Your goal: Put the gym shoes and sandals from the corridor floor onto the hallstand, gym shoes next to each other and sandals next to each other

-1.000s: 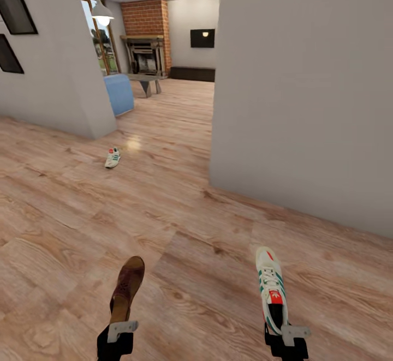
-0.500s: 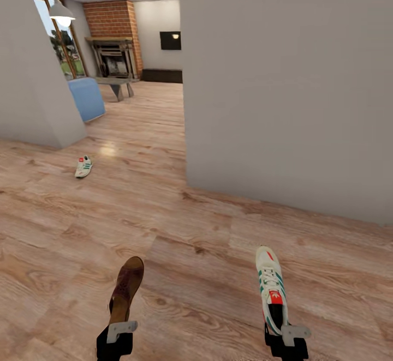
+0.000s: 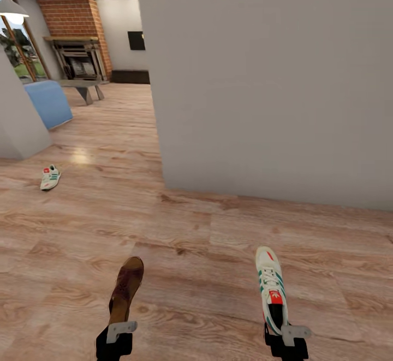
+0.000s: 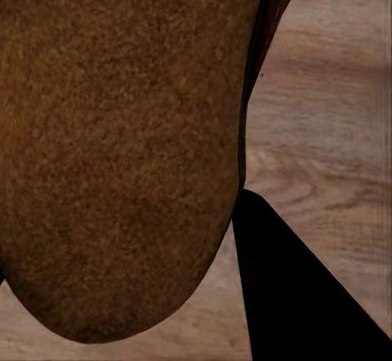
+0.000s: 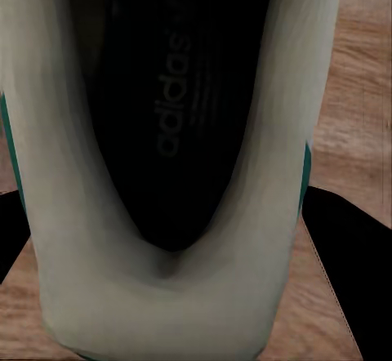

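Note:
My left gripper (image 3: 118, 332) is shut on a dark brown sandal (image 3: 126, 289), held off the wood-plank floor (image 3: 191, 252) at the head view's lower left; its brown sole (image 4: 114, 149) looms close in the left wrist view. My right gripper (image 3: 285, 335) is shut on a white gym shoe (image 3: 271, 286) with green stripes and a red tongue patch; its heel and dark insole (image 5: 171, 132) show in the right wrist view. The second gym shoe (image 3: 49, 178) lies on the floor far off at the left. The hallstand and the other sandal are out of view.
A large grey wall block (image 3: 262, 83) stands straight ahead, its corner near the middle. Left of it the floor runs to a room with a blue seat (image 3: 48, 102), a low table (image 3: 82, 85) and a brick fireplace (image 3: 76, 39). Another grey wall corner (image 3: 16, 126) is at far left.
The whole view has swung to the right: the wall, fireplace and the floor shoe have slid leftward in the picture. Both grippers keep their shoes in the same pose.

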